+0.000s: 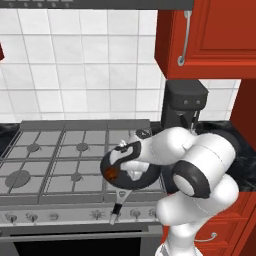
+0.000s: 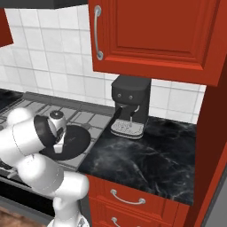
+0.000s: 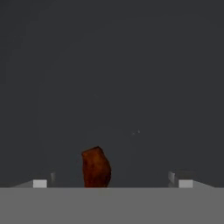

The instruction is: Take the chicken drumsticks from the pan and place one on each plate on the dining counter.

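One grey gas stove with dark grates filled the left of the kitchen, under white wall tiles and beside a red cabinet. A black coffee machine stood on the small black marble top to its right. The white robot arm bent low over the round, shallow black frying pan at the stove's front right corner. A single dark reddish-brown chicken drumstick lay in the pan, near its left side in the left base view. The hand view showed the gripper spread wide and empty, its tips flanking the meat, which sat nearer the left tip. A good grasp probably needed the hand centred over the drumstick, lowered until the tips bracketed its plump middle, then closed gently.
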